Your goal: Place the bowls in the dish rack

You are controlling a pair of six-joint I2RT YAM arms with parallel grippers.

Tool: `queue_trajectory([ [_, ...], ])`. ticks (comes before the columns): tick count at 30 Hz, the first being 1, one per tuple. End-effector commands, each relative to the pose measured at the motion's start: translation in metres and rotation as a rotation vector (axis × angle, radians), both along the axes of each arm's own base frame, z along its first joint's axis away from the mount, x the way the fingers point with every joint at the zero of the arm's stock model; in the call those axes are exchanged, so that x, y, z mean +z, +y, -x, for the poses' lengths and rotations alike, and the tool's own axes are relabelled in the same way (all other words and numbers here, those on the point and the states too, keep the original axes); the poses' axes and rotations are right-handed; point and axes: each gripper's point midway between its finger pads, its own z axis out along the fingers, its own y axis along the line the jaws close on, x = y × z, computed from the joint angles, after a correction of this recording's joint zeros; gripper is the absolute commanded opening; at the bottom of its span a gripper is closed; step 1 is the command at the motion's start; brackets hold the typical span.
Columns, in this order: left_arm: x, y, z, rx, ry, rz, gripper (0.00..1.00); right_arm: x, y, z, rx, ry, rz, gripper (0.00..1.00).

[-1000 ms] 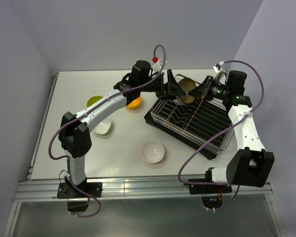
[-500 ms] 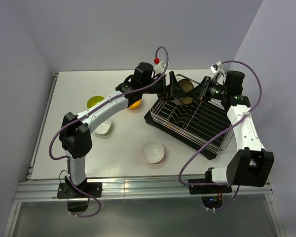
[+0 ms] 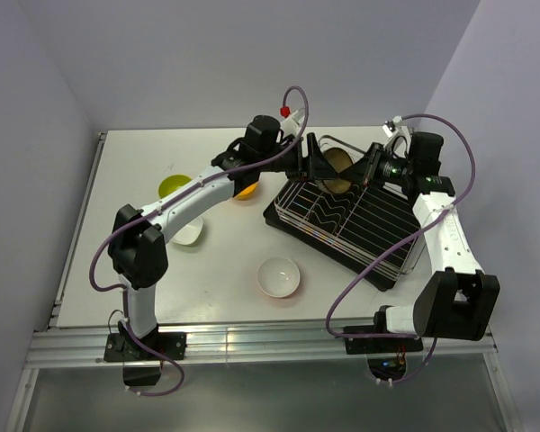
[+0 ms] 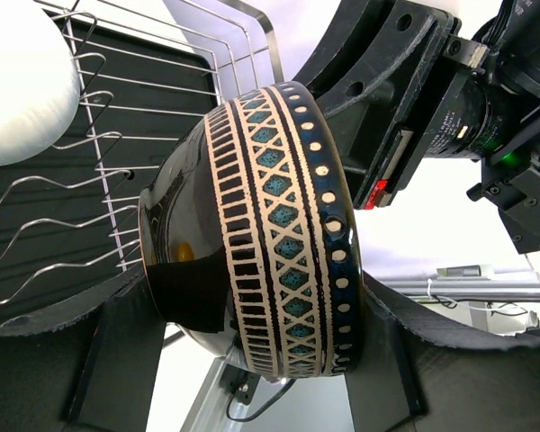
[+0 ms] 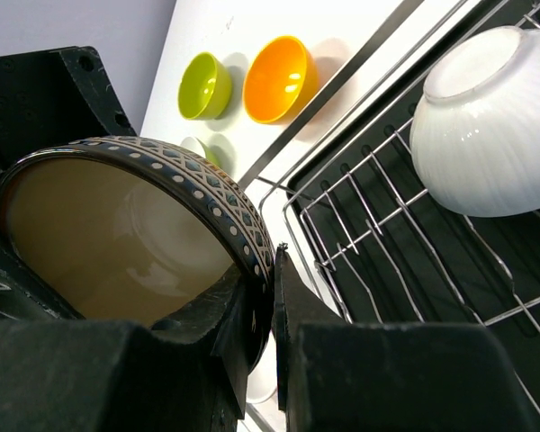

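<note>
Loose bowls (image 3: pixel 279 277) on the table (image 3: pixel 162 279) left of the dish rack (image 3: pixel 378 225), another bowl (image 5: pixel 490 126) inside it

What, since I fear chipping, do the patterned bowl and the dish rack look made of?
Patterned bowl: probably glazed ceramic. The dark outside is glossy with sharp reflections, banded in cream and teal, and the tan inside shines too. Dish rack: likely metal wire, in thin, bright, silvery bent rods. Its black base looks like matte plastic, though that is less sure.
</note>
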Motion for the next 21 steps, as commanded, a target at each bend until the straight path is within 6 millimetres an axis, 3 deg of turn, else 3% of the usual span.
queue_trajectory([
  [1, 0.044, -0.001, 0.020, -0.077, -0.067, 0.117, 0.39, 0.016, 0.009, 0.002, 0.049, -0.045, -0.034, 0.00],
  [2, 0.043, -0.002, 0.021, -0.081, -0.062, 0.118, 0.25, 0.014, 0.009, 0.001, 0.051, -0.040, -0.033, 0.00],
  [5, 0.043, -0.003, 0.023, -0.094, -0.043, 0.125, 0.00, 0.011, 0.009, 0.001, 0.049, -0.029, -0.031, 0.00],
  [6, 0.043, -0.003, 0.022, -0.089, -0.042, 0.125, 0.00, 0.011, 0.009, 0.002, 0.051, -0.026, -0.031, 0.00],
  [10, 0.043, -0.002, 0.017, -0.067, -0.050, 0.116, 0.00, 0.008, 0.008, 0.001, 0.053, -0.014, -0.018, 0.16],
  [11, 0.044, -0.001, 0.014, -0.053, -0.055, 0.112, 0.00, 0.008, 0.007, 0.001, 0.049, -0.007, -0.014, 0.23],
  [12, 0.044, -0.001, 0.012, -0.041, -0.058, 0.106, 0.00, 0.007, 0.007, 0.000, 0.052, -0.009, -0.005, 0.40],
  [15, 0.038, 0.005, -0.001, 0.007, -0.076, 0.068, 0.00, 0.008, 0.004, 0.000, 0.039, -0.017, 0.011, 0.60],
  [21, 0.024, 0.016, -0.020, 0.082, -0.111, -0.007, 0.00, 0.007, 0.002, 0.004, 0.037, -0.019, 0.036, 0.68],
])
